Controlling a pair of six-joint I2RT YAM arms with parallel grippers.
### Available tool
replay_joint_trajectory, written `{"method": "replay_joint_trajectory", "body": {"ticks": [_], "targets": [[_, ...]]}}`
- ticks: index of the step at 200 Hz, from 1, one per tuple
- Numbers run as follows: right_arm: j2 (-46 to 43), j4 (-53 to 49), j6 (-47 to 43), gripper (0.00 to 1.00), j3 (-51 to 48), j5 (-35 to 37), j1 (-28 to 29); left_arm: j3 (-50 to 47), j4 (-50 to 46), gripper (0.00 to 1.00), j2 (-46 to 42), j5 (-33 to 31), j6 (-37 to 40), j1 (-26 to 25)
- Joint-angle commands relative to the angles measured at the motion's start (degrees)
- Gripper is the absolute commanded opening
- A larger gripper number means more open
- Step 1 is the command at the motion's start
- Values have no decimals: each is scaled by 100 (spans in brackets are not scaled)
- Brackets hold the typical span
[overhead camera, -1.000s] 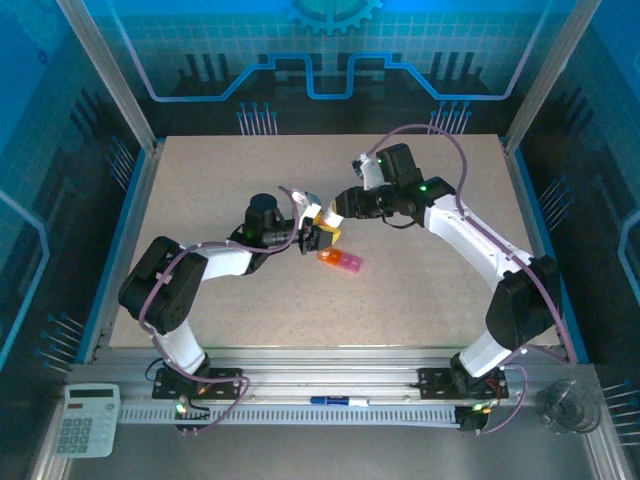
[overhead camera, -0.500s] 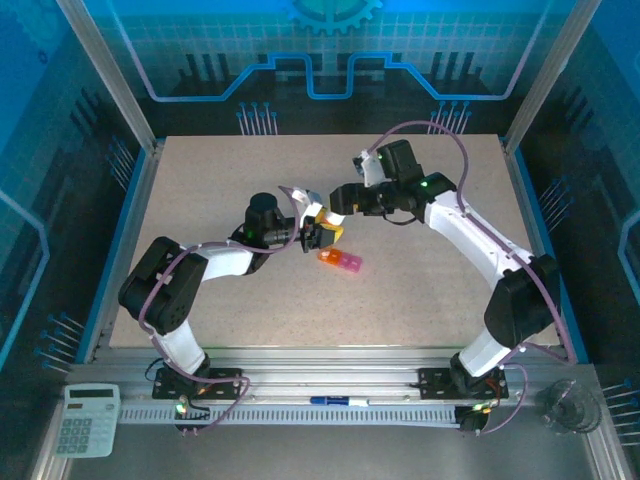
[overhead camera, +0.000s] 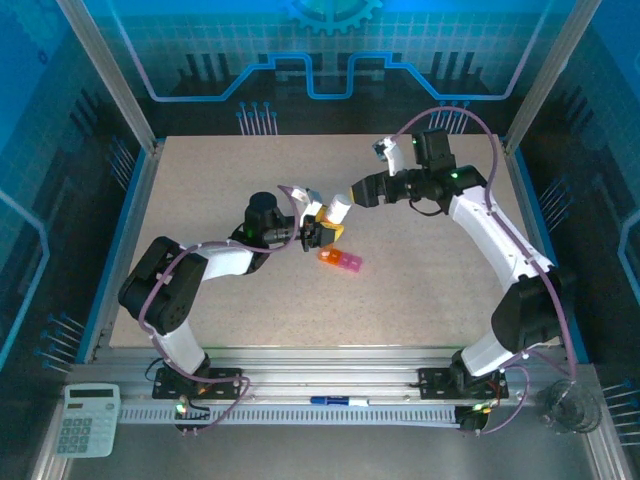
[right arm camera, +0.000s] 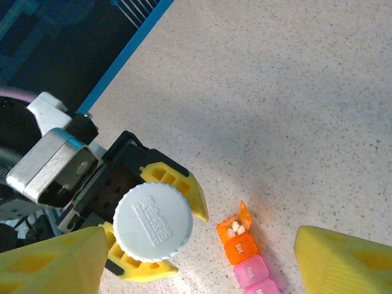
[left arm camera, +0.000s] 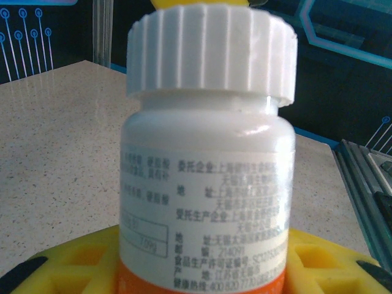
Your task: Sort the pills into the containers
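as they lay on the table (overhead camera: 200,200), near the left gripper (overhead camera: 318,233) clamped on a white bottle (right arm camera: 153,222) and apart from the right gripper (overhead camera: 360,191) with jaws spread, the containers (right arm camera: 247,260) looked light, stiff, slippery: best pinched across the side walls; orange lid up, pills (right arm camera: 234,229) inside.

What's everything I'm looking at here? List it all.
table: one, speckled beige, under everything
bottle: one, white, capped, above mid-table
pill strip: one, orange and pink, on the table by the bottle
pills: few, white, in the strip's open orange end
calculator: one, white, near-left ledge
pen: one, blue-white, front rail
clear cup: one, near-right ledge
left gripper: one, yellow, shut on the bottle
right gripper: one, yellow, open, empty, near the bottle
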Motion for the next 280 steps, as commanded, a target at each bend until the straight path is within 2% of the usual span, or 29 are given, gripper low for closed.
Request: {"method": "replay_joint_trajectory", "body": {"ticks": [1,102,154,169,205,251,280], "targets": [[69,-211,-529,81,283,-441,-23,153,175,0,-108,201,144,-22],[591,-537,-742,81,619,-455,283,188,156,0,-107,227,156,-20],[772,-531,-721,76,631,-463,440,180,156,0,-112,217,141,-24],[815,-531,-716,71,623,-469,465,180,158,0,-113,214,141,-18],[834,-479,-620,47,539,-470,497,164,171,0,-117,219,141,-24],[770,-250,134,36,222,-111,582,150,174,0,-98,228,130,-25],[757,-258,1089,32,10,563,727,144,160,0,-107,218,149,-23]]}}
